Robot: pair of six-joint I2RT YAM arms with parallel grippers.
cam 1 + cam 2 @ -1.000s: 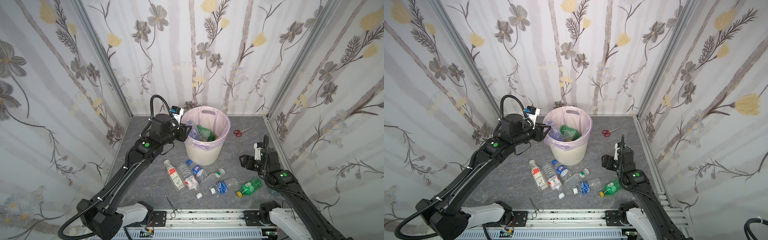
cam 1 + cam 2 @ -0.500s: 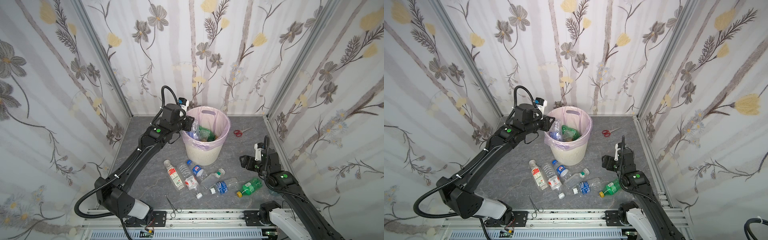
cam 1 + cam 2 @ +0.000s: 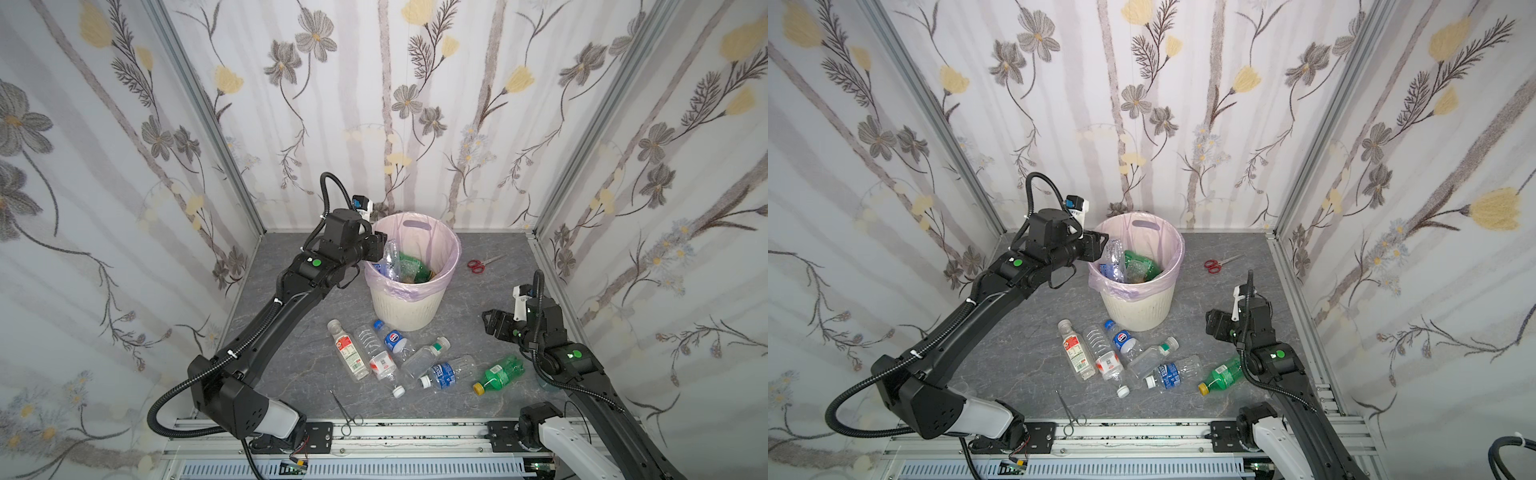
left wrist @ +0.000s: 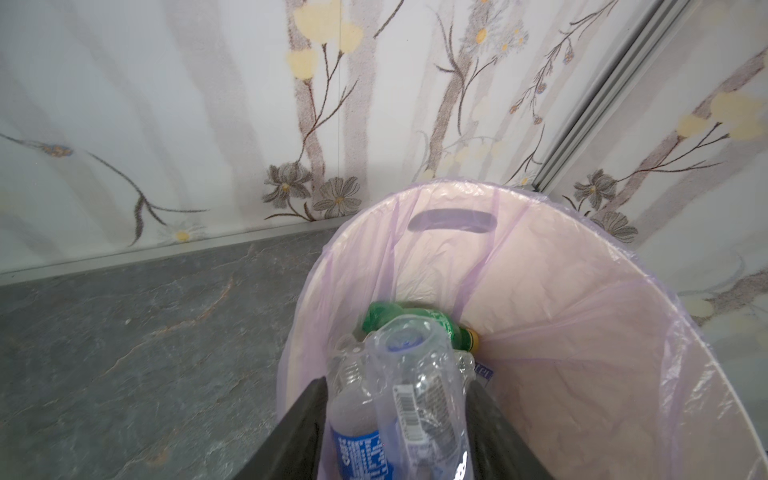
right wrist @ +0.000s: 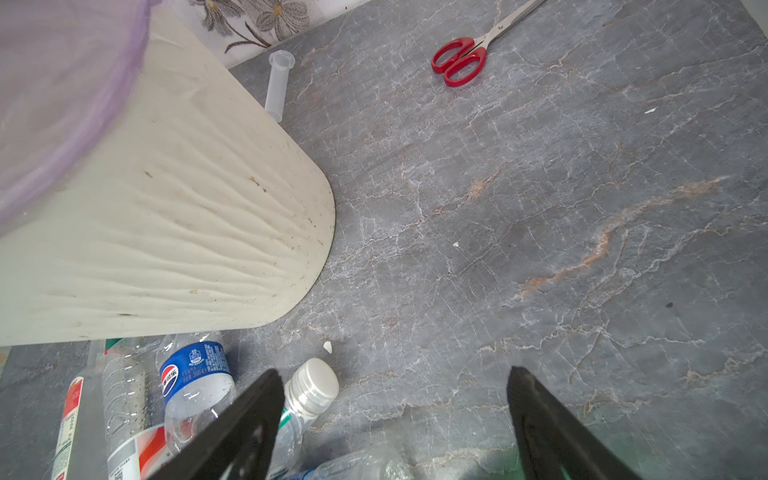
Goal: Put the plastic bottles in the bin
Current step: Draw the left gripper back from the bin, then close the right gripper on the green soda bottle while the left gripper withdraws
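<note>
The cream ribbed bin (image 3: 453,257) (image 3: 1177,253) with a pink liner stands mid-floor. My left gripper (image 3: 384,249) (image 4: 397,380) hangs over its near-left rim (image 4: 623,257), open and empty above two crumpled clear plastic bottles (image 4: 407,374) that lie in the bin; one has a blue label. A green bottle (image 4: 399,318) lies inside with others. Several bottles lie on the floor in front of the bin: a red-labelled one (image 3: 348,351), a Pepsi one (image 3: 392,338), a white-capped one (image 3: 424,355), a blue-labelled one (image 3: 446,372) and a green one (image 3: 498,374). My right gripper (image 3: 488,322) (image 5: 395,374) is open and empty, low beside them.
Red-handled scissors (image 3: 480,264) (image 5: 461,60) lie right of the bin. Thin forceps (image 3: 345,409) lie near the front rail. A clear plastic tube (image 5: 278,83) rests behind the bin's wall (image 5: 166,232). Flowered walls close in three sides.
My left arm has swung right and inward, its gripper staying by the bin's left rim. The right arm has moved slightly to the right.
</note>
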